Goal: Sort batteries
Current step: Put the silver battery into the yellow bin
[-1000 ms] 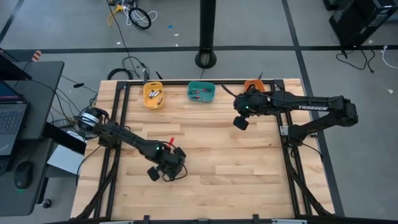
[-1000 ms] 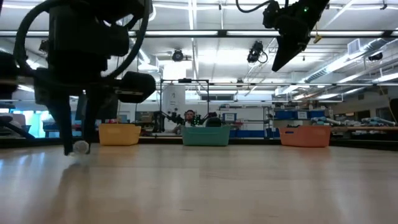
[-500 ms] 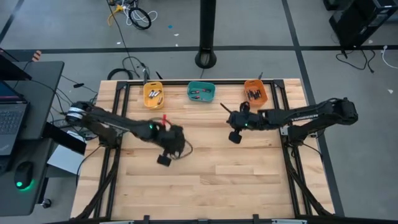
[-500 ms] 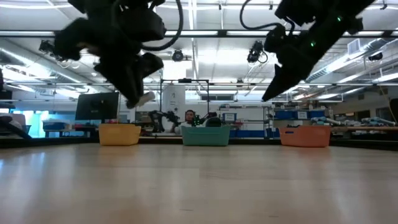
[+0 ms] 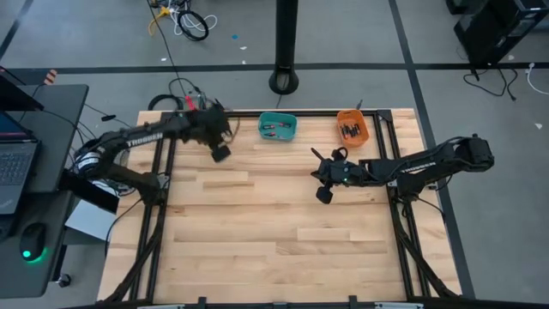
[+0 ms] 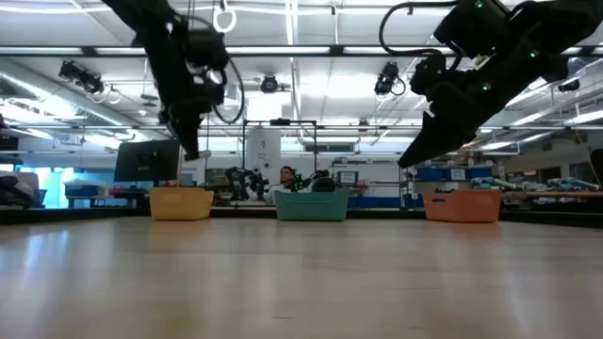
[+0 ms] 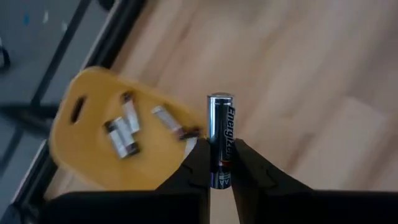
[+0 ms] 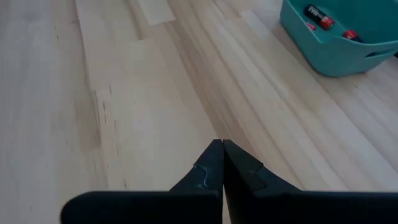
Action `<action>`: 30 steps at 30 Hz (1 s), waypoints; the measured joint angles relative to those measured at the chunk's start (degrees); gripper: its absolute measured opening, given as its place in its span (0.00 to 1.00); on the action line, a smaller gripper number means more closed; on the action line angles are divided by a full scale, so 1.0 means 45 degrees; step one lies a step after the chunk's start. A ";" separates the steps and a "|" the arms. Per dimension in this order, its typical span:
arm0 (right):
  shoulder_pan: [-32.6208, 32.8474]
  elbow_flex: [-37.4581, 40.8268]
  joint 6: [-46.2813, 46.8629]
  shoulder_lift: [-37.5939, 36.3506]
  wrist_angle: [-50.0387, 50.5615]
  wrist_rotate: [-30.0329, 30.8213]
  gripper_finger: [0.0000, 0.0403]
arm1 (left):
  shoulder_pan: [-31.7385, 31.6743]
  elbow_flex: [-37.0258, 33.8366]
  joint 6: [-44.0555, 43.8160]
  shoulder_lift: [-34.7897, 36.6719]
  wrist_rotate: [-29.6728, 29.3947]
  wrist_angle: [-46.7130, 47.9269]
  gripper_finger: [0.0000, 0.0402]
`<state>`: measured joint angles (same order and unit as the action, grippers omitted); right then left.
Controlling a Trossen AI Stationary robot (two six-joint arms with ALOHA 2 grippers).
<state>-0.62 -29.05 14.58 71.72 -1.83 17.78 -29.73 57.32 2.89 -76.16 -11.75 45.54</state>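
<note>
Left hand (image 7: 219, 163) clamped on a battery (image 7: 220, 140), poised by the yellow bin (image 7: 93, 146) at the upper left of the high view.

The two fingers pinch the cell's lower half, and it stands upright between them, label showing. It looks light, rigid and smooth, so I'd judge it apt to slip or roll; a grip across the middle of the barrel seems safest. The yellow bin already holds several silvery cells, the teal bin (image 5: 277, 127) at top centre holds a few, and the orange bin (image 5: 352, 126) sits to its right. The right hand (image 8: 222, 158) hangs over bare tabletop (image 5: 283, 232) right of centre, fingers pressed together, holding nothing.
</note>
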 joint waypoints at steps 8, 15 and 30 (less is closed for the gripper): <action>0.0019 -0.0002 -0.0202 0.0000 -0.0029 0.0015 0.02 | -0.3680 -0.0010 0.0940 -0.1961 0.1433 -0.0299 0.10; 0.0019 -0.0002 -0.0225 0.0000 -0.0029 0.0024 0.03 | -0.4347 0.0000 0.0900 -0.3625 0.1739 -0.0969 0.10; 0.0015 -0.0011 -0.0464 0.0000 0.0034 0.0029 0.03 | -0.4390 0.0000 0.0540 -0.4419 0.1530 -0.1870 0.18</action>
<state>-0.56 -29.10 12.49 71.72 -1.67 17.91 -49.49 57.32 5.32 -96.04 -4.86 37.13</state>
